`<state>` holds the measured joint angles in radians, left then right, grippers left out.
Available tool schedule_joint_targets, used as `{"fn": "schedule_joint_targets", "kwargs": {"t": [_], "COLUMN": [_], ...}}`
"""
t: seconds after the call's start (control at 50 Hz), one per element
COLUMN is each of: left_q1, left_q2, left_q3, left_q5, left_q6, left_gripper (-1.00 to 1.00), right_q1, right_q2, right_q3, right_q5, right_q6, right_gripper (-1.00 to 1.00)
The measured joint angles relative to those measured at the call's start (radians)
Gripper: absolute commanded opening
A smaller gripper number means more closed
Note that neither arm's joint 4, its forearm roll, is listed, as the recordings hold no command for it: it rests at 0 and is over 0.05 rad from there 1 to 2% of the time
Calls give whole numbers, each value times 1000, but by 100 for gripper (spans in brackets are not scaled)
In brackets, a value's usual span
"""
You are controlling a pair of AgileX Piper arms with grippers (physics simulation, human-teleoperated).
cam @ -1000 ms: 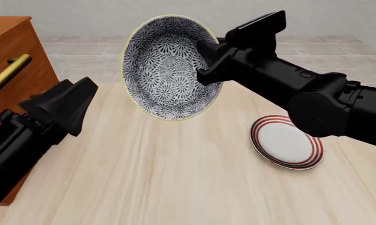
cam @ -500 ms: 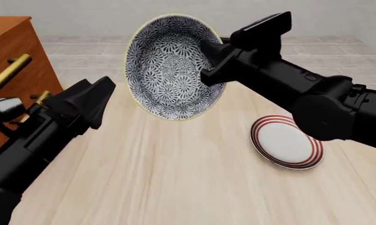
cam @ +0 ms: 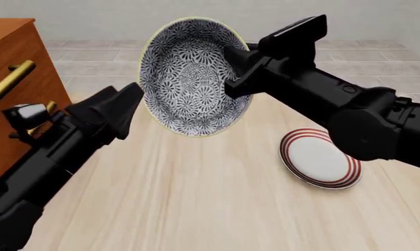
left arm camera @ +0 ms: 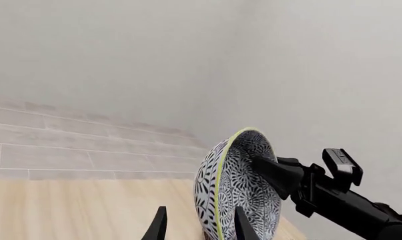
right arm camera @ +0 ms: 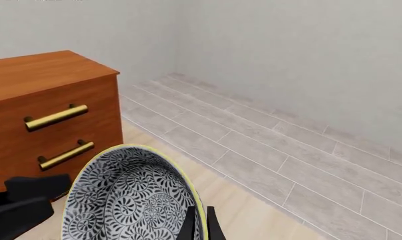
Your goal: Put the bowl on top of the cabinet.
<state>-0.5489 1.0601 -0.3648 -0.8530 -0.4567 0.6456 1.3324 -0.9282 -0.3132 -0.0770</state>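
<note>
The bowl (cam: 189, 78), blue-black patterned with a pale rim, hangs tipped on its side above the table, its inside facing the front camera. My right gripper (cam: 235, 72) is shut on its right rim; in the right wrist view the two fingers (right arm camera: 188, 226) pinch the rim of the bowl (right arm camera: 130, 200). My left gripper (cam: 131, 102) is open at the bowl's left rim. In the left wrist view the bowl's rim (left arm camera: 222, 190) shows between the left gripper's (left arm camera: 199, 227) spread fingers. The reddish-brown cabinet (cam: 14, 63) with brass handles stands at the left, its top to the left of the bowl.
A flat white plate with red rings (cam: 320, 159) lies on the light wooden table (cam: 195, 198) under the right arm. The cabinet (right arm camera: 47, 95) also shows in the right wrist view, beyond the bowl. Tiled floor and a grey wall lie behind.
My left gripper has risen and moved right, from beside the cabinet up to the bowl's left rim. The bowl and right gripper have barely shifted.
</note>
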Motion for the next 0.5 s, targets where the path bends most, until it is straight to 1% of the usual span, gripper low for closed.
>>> {"fn": "schedule_joint_targets", "kwargs": {"t": [0.18,0.5], "left_q1": [-15,-43], "left_q2": [27,66], "left_q3": [-9,-25], "left_q5": [-21,-44], "left_q6": [-2,16], "left_gripper": [100,100], "right_q1": [5,11], "right_q2": [-8,-19], "right_q3": [5,10], "right_q5": [0,1], "right_q6": [3,8], "right_gripper": [-100,-100]}}
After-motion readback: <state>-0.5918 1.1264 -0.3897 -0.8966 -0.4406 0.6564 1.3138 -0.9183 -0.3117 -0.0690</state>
